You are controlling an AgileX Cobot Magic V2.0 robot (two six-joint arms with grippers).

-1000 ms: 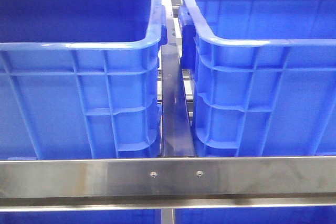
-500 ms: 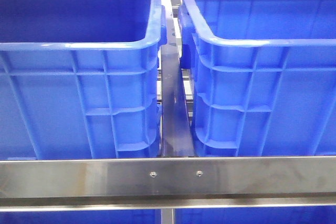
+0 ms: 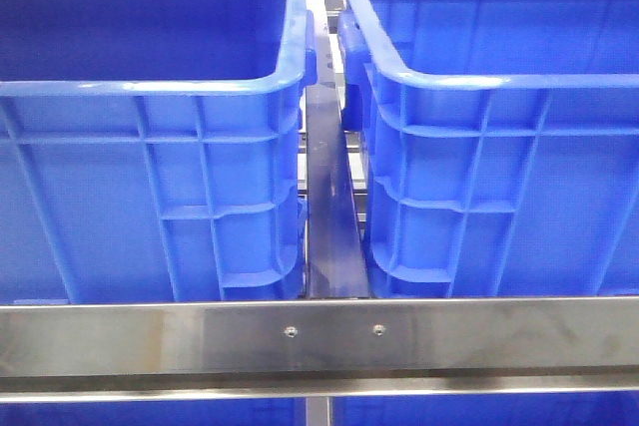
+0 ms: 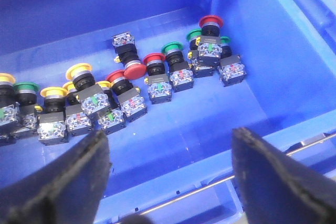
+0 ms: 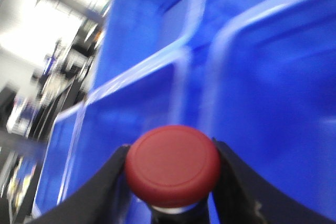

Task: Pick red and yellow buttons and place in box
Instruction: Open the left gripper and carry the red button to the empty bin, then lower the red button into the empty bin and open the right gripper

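Several push buttons with red (image 4: 134, 69), yellow (image 4: 79, 70) and green (image 4: 171, 48) caps lie in a row on the floor of a blue bin (image 4: 273, 66). My left gripper (image 4: 168, 182) hangs open above that bin's near wall, with nothing between its fingers (image 4: 58, 182). My right gripper (image 5: 172, 167) is shut on a red button (image 5: 172, 161), its cap facing the camera, held in the air over blurred blue boxes (image 5: 273, 93). Neither gripper shows in the front view.
In the front view two tall blue bins, left (image 3: 150, 82) and right (image 3: 499, 75), stand side by side with a narrow gap (image 3: 329, 197) between them. A steel rail (image 3: 319, 338) runs across in front of them.
The bins in the front view have not moved. Small dark shapes have come in at the top edge above the right bin.
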